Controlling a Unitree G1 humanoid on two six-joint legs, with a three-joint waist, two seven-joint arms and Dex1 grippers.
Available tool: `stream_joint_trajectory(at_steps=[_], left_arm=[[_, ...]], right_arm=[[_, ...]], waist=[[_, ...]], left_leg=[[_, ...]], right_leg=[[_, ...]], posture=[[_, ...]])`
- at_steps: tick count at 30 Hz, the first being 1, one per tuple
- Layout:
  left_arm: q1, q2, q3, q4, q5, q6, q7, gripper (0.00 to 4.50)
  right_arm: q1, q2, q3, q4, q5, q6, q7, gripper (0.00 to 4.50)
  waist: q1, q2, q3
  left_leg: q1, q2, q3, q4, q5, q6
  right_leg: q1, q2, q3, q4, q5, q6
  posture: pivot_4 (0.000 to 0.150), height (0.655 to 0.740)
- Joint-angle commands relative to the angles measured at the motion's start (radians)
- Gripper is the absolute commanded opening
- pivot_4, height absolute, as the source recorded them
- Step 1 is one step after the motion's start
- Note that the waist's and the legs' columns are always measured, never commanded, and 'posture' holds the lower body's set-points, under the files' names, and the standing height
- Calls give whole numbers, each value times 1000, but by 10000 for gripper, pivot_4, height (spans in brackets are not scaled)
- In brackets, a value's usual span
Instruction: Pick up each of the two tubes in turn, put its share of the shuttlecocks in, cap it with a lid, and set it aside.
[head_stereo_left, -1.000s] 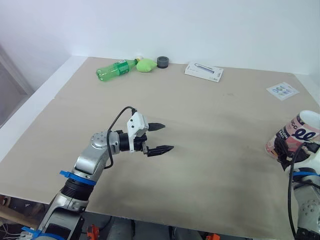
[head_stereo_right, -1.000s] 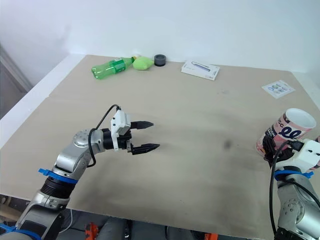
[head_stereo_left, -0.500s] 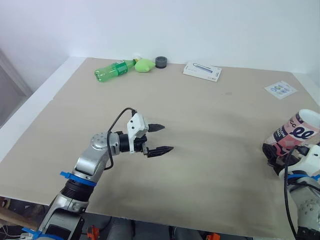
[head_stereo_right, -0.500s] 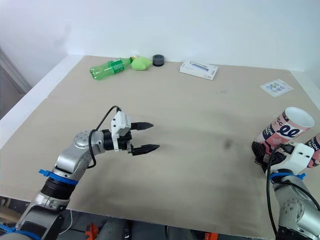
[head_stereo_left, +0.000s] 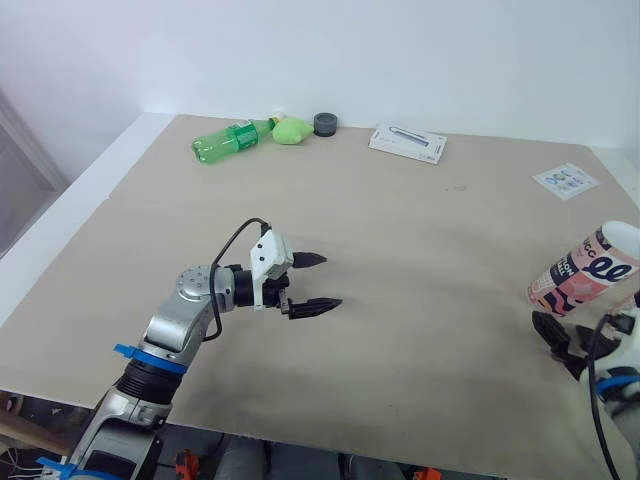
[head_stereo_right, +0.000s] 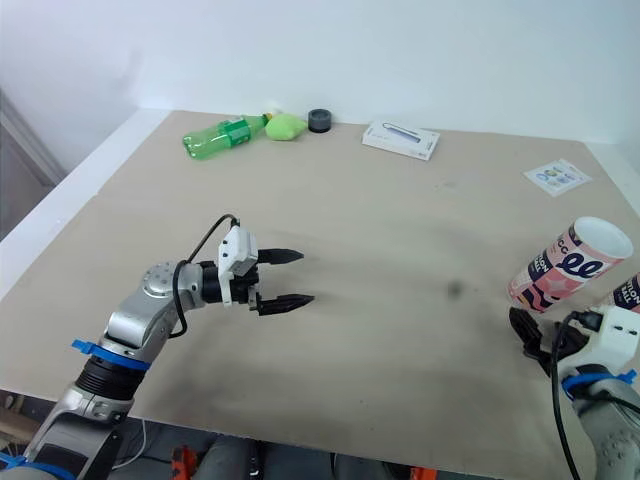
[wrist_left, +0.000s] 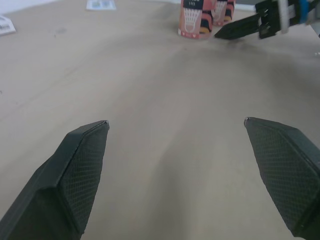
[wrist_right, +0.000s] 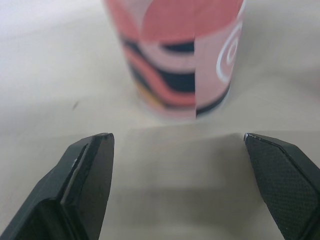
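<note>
Right wrist view | pink-white-navy patterned cardboard tube (wrist_right: 175, 55) stood capped | right gripper (wrist_right: 176, 135) gaped wide near it | left gripper (head_stereo_left: 330, 280) wide, empty | I judged filling, capping done.

And there's the first tube (head_stereo_right: 570, 265), upright on the table (head_stereo_right: 400, 200) out at about four o'clock, close to the right edge. It has a pink body with navy and white swirls, a white rim, and its mouth capped at the top. The base sits flat on the tan surface and the tube stands free. The left wrist view catches a white shuttlecock emblem on its side. The second tube (wrist_left: 223, 10), in the same colours, stands just beside it on the four o'clock side. Whether the two touch, can't tell.
</note>
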Motion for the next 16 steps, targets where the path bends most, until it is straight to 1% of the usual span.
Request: stream_joint_trajectory(at_steps=[1,3,6,7,8,12,16], left_arm=[[39,52,58,-88,-47,51,-3,45000],[82,96,74,-131,-62,103,-1,45000],[142,144,107,-174,-76,145,13,45000],[167,152,129,-189,-84,165,39,45000],[187,163,144,-200,-92,186,52,45000],[260,186,182,-250,-98,195,87,45000],[307,183,215,-273,-123,204,106,45000]], right_arm=[[145,-10,-72,-235,164,2,183,44466],[218,-5,-65,-344,232,-10,280,44466],[247,-24,24,-423,219,-32,333,44466],[228,-29,65,-431,213,-31,332,44466],[209,-32,100,-428,200,-30,329,44466],[160,-29,202,-394,165,-43,319,44466],[132,-16,289,-361,116,-65,314,44466]], waist=[[0,1,0],[-1,1,0],[-11,0,0],[-12,0,0],[-13,-5,2],[-11,-6,3],[-1,-7,3]], left_leg=[[0,0,0,0,0,0],[0,0,0,0,0,0],[1,2,0,-2,-1,-1],[3,2,0,-2,-2,-1],[3,3,0,-2,-2,-1],[3,3,2,-1,-2,-2],[1,1,2,-1,-2,-3]], right_leg=[[0,-1,0,0,0,0],[0,-1,0,0,0,0],[-1,0,0,0,-1,-2],[1,0,-2,0,-3,-4],[1,0,-2,0,-3,-4],[0,-4,-3,-1,-1,-6],[-1,-7,-4,-2,-3,-4]], posture=[[1500,7294],[1500,7294],[1500,7294],[1500,7294],[1500,7294],[1500,7294],[1500,7294]])
